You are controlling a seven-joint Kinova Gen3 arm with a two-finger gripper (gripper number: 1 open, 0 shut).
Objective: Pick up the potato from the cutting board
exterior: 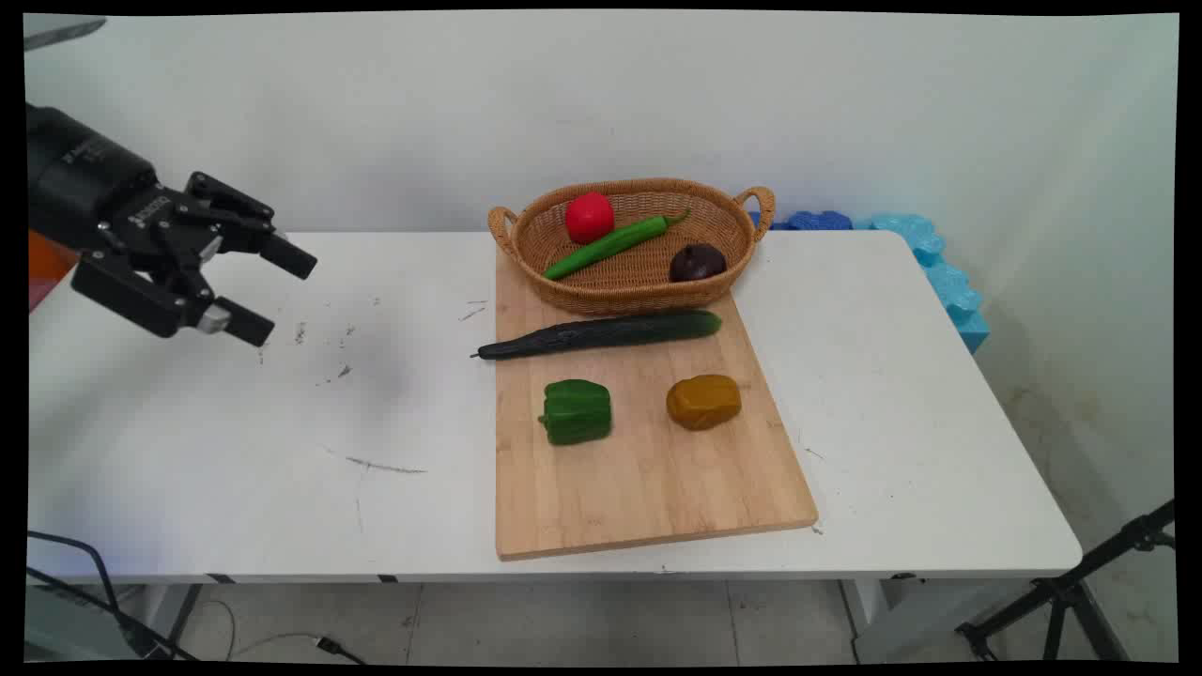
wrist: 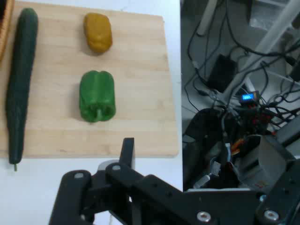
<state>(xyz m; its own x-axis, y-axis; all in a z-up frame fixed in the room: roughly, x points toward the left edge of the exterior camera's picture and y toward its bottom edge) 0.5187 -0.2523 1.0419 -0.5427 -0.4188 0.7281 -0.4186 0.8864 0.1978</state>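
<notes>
My gripper (exterior: 275,293) hangs open above the table's left side, holding nothing, well left of the wooden cutting board (exterior: 648,488). On the board lie a dark green cucumber (exterior: 601,334), a green bell pepper (exterior: 576,411) and a yellow-brown pepper (exterior: 703,401). In the hand view one finger (wrist: 126,152) rises at the bottom, with the green pepper (wrist: 97,96) closest to it, the yellow-brown pepper (wrist: 97,32) beyond and the cucumber (wrist: 21,79) along the left.
A wicker basket (exterior: 732,246) at the board's far end holds a red tomato (exterior: 589,217), a long green chili (exterior: 612,245) and a dark purple vegetable (exterior: 696,262). Blue foam pieces (exterior: 930,253) sit at the table's back right. Cables and stands lie beyond the table edge (wrist: 243,98).
</notes>
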